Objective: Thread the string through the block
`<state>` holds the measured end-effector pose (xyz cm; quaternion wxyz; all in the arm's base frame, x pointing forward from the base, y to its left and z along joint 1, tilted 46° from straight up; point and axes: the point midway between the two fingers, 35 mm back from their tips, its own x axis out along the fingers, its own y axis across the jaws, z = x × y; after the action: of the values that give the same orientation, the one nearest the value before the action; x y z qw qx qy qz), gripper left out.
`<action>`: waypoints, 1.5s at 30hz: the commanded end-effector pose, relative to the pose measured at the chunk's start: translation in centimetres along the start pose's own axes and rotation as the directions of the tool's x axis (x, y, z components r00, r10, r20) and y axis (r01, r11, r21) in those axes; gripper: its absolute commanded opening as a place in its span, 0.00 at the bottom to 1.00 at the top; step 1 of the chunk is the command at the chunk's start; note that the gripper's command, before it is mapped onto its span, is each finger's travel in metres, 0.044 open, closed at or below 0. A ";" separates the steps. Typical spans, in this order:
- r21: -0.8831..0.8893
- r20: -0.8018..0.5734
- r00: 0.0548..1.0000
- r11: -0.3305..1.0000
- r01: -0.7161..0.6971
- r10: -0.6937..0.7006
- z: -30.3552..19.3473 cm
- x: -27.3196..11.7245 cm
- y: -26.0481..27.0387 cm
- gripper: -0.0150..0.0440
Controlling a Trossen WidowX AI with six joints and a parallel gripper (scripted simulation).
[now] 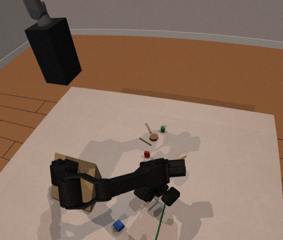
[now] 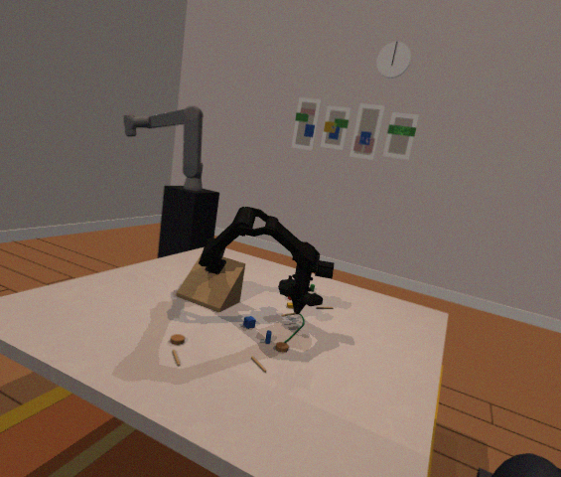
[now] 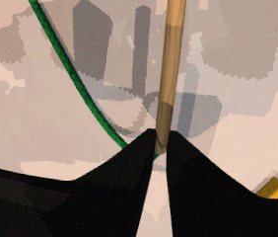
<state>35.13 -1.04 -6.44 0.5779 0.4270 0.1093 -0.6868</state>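
My gripper is shut on the string's stick, close to its string end, above the table. The stick points away from the fingers. The green string hangs from that end in a curve down to a round wooden button, which lies on the table. In the top view the arm hides the fingertips. A wooden wedge stands around or under the arm's base. No hole shows in it, and I cannot make out another block.
Near the gripper are a blue cube, a blue cylinder, a yellow piece, a red piece and a loose stick. A green cylinder and another button lie farther back. More sticks lie around.
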 end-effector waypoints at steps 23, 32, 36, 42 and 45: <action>-0.006 -0.001 1.000 1.000 -0.003 0.003 1.5 1.4 -1.6 0.25; -0.006 -0.001 1.000 1.000 -0.002 0.002 2.7 1.4 -1.5 0.25; -0.006 -0.001 1.000 1.000 -0.002 0.002 3.2 1.4 -1.4 0.25; -0.007 -0.002 1.000 1.000 -0.002 0.001 4.0 1.3 -1.3 0.25; -0.007 -0.002 1.000 1.000 -0.001 0.001 4.4 1.3 -1.3 0.25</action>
<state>32.21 -4.04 -5.59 0.5778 0.4266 0.1115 -0.6868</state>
